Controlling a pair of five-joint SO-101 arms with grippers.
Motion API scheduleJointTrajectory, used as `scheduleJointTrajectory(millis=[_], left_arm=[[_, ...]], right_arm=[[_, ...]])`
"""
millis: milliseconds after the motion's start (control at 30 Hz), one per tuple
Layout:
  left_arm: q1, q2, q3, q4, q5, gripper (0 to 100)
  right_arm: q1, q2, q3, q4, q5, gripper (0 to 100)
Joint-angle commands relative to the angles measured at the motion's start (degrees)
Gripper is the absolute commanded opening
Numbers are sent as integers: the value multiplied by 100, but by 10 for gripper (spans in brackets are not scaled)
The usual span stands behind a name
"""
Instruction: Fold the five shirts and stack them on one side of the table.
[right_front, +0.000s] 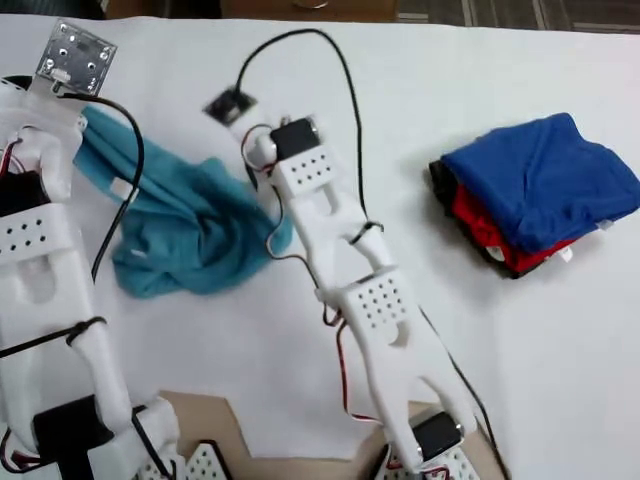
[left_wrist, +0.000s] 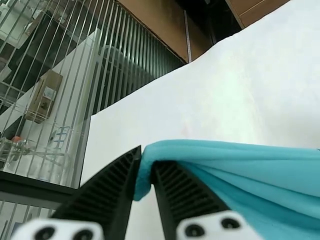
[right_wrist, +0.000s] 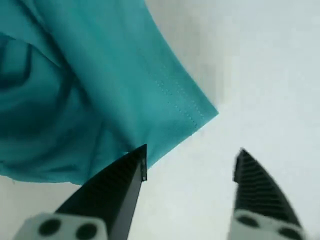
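now the left end effector pinches an edge of the crumpled teal fabric shirt on the white surface; the right end effector gapes over its hem corner. best clamp it, then stretch flat.

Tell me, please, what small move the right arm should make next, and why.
Probably ease the right end effector forward over the teal shirt's hemmed corner and close. It is open with the corner just ahead of its fingers, while the left end effector pinches another edge.
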Motion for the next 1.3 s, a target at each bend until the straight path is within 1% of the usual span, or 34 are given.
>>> scheduleJointTrajectory(millis=[0,167,333,567,833,1033,1167,1267], left_arm=[[26,-88,-40,-79,18,20],[26,-79,-31,-79,18,20],[26,-70,-31,-79,18,20],[26,-62,-31,-79,9,20],[26,-79,-31,-79,9,20],[35,-79,-31,-79,9,20],[35,-88,-31,-53,9,20],[44,-88,-84,79,9,20]], right_arm=[[-13,101,-123,-75,18,397],[-101,198,-686,-92,0,415],[-497,163,-879,13,-9,415],[-760,163,-1160,84,-9,415],[-716,435,-1169,48,35,414],[-444,804,-1169,-418,44,356],[-365,848,-1125,-514,62,348],[-365,857,-1125,-514,308,322]])
